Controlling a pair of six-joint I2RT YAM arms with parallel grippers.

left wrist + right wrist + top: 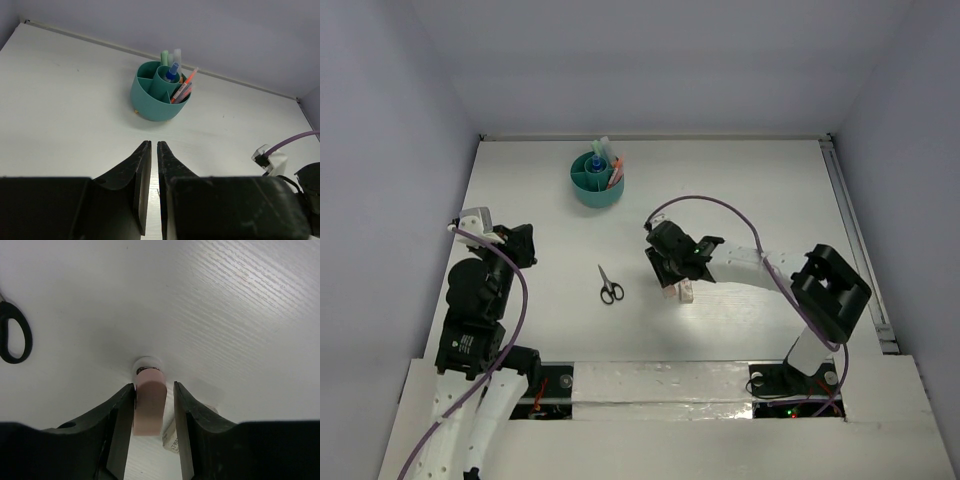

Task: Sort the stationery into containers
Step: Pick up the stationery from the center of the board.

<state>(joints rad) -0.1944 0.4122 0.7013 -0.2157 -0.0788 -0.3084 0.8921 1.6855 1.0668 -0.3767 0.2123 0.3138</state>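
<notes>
Round teal plastic organiser (597,184) w/ compartments sits far-centre on white bench (760,170); pens stand in it, orange one (614,177) on its right side, blue-capped item (595,165) in the middle cup; black-handled scissors (610,286) lie flat mid-bench, well apart from organiser; right claw (674,288) is low over pale pinkish eraser (686,292), right of scissors; left claw (526,243) sits near bench's left edge.

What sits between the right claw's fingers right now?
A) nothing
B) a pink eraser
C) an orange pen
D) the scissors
B: the right wrist view shows the pink eraser between the fingers of the right claw; the scissors lie apart from it.
</notes>
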